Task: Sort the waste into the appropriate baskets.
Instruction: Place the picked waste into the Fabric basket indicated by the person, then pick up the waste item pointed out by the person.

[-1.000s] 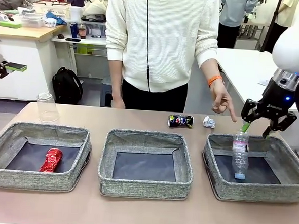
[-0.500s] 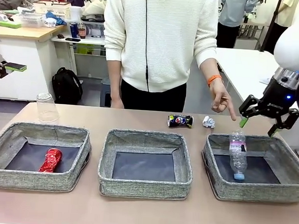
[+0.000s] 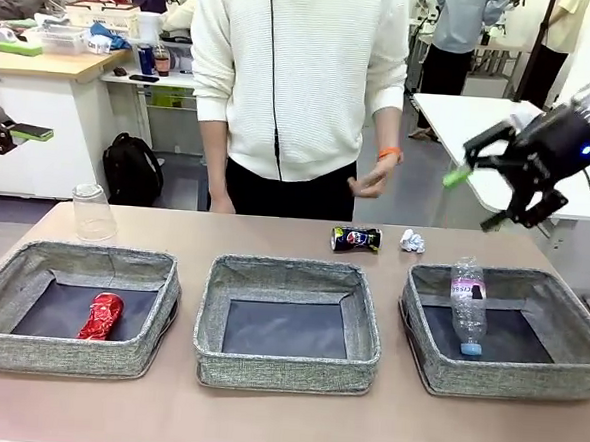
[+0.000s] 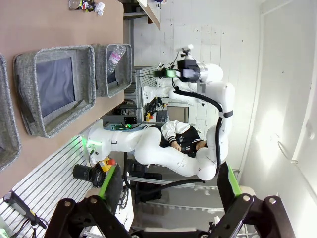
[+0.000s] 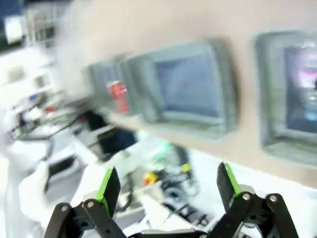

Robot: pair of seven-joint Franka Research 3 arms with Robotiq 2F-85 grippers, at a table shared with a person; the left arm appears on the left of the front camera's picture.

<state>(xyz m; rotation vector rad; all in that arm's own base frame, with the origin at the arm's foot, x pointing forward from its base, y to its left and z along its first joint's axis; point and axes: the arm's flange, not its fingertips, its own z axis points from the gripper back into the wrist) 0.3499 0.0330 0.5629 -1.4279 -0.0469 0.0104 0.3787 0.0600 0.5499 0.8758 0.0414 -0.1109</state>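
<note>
lab: robot arm (image 4: 217,96), cluttered workbench (image 3: 59,64)

Front: we look across the surface (image 3: 263,419) at the person (image 3: 304,81), with three baskets (image 3: 290,271) close below.
Left wrist: rolled sideways, well back, we see the same baskets.
Right wrist: blurred, we share those baskets.

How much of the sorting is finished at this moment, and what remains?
Done: red can in the left basket, bottle in the right basket. In hand: nothing; right gripper and left gripper are open. Left: black can, paper wad and cup, all on the table.
</note>
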